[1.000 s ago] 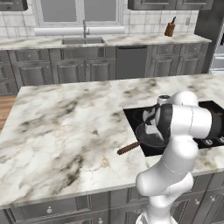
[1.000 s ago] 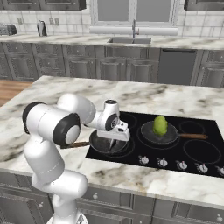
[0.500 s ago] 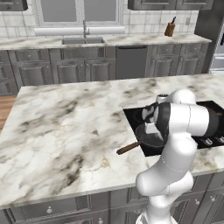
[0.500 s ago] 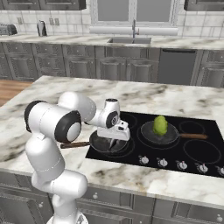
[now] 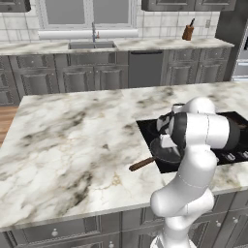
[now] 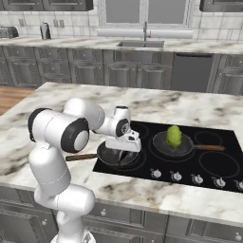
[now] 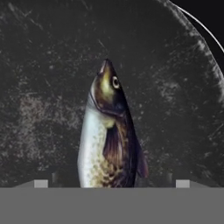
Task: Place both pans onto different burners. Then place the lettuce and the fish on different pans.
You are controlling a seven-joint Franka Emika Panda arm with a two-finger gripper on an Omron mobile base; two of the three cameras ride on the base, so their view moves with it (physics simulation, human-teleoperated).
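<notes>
The fish (image 7: 107, 131), silver-bellied with a dark back, lies flat in the near-left pan (image 7: 43, 87). My gripper (image 7: 111, 183) is open, its fingertips (image 7: 40, 183) spread wide on either side of the fish with gaps. From the right base view the gripper (image 6: 122, 153) hangs low over this pan (image 6: 110, 159), whose wooden handle (image 6: 80, 156) points left off the cooktop (image 6: 223, 182). The second pan (image 6: 159, 142) sits on a burner to the right and holds the lettuce (image 6: 173, 136). In the left base view the arm hides most of the fish's pan (image 5: 162, 154).
A free burner (image 6: 219, 163) lies at the cooktop's right and a smaller one (image 6: 142, 129) at the back left. Silver knobs (image 6: 176, 176) line the front edge. Marble island counter (image 5: 72, 140) stretches to the left. Sink (image 5: 92, 44) and knife block (image 5: 188, 32) stand on the far counter.
The gripper's fingers have spread apart and let go of the fish, which now rests in the pan. The arm has barely moved.
</notes>
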